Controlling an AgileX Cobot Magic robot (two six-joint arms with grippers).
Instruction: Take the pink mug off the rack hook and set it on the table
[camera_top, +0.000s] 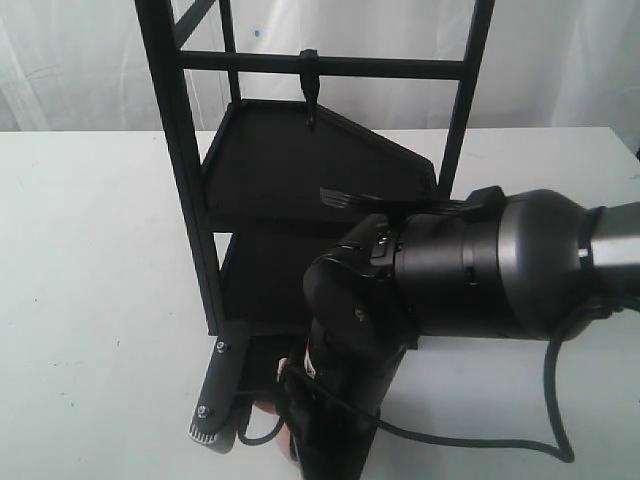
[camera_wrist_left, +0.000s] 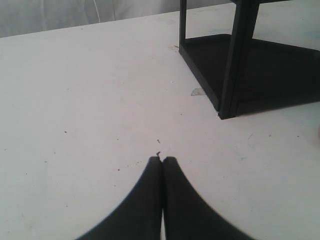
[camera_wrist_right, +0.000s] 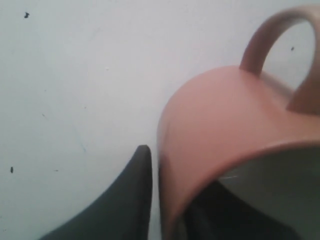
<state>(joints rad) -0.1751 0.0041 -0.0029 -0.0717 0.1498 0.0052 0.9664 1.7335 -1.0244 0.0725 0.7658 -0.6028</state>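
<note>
The pink mug fills much of the right wrist view, handle turned away from the camera and cream inside showing. My right gripper is slightly open around its wall: one finger is outside, the other is dark inside the mug. A wide stretch of table shows by the outer tip. In the exterior view the right arm hides most of the mug; only a pink patch shows low over the table, by my right gripper. The rack hook on the rack hangs empty. My left gripper is shut, holding nothing.
The rack's lower shelf and front post stand close to the left gripper, over the white table. A black cable loops off the right arm. The rack's two dark shelves lie behind the right arm.
</note>
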